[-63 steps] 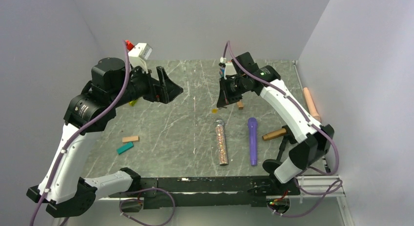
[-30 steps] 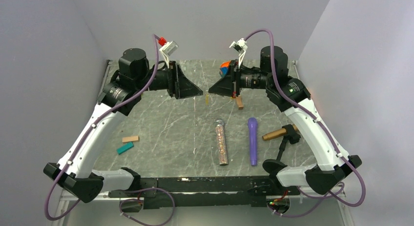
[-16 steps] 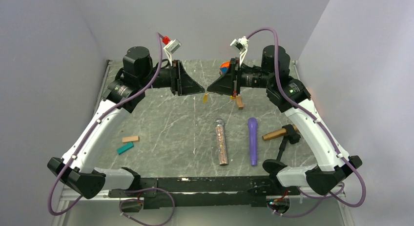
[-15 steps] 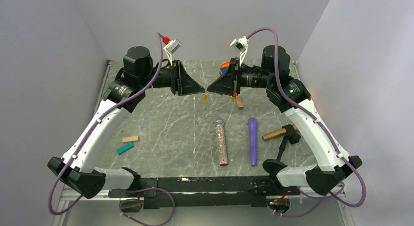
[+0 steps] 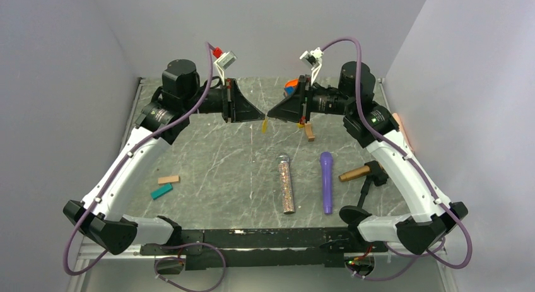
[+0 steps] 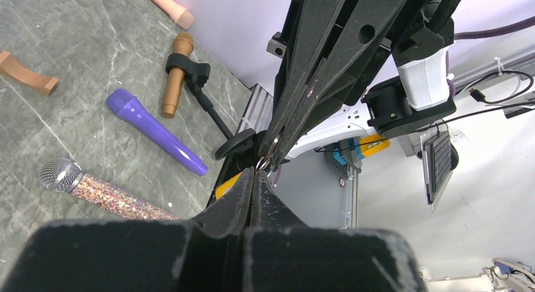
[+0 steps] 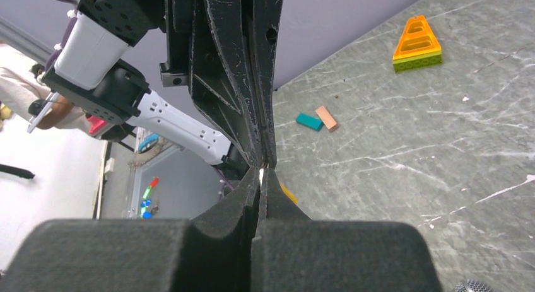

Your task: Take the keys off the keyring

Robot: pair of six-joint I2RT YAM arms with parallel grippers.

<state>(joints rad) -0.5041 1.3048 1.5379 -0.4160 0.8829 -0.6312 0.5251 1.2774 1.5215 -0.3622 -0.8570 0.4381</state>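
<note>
Both arms are raised over the back middle of the table, fingertips meeting tip to tip. My right gripper is shut on the small silver keyring. My left gripper is shut too, pinching the same ring from the other side. One small yellow-gold key hangs from the ring just below the touching tips, outside the fingers. Most of the ring is hidden between the black pads.
On the table lie a glitter microphone, a purple microphone, a gold microphone in a black stand, a tan block, a teal block, a small brown block and an orange-yellow triangle.
My left gripper moved right to the ring held by the right gripper and closed from open to shut on it. The right gripper stayed shut and rose well up.
</note>
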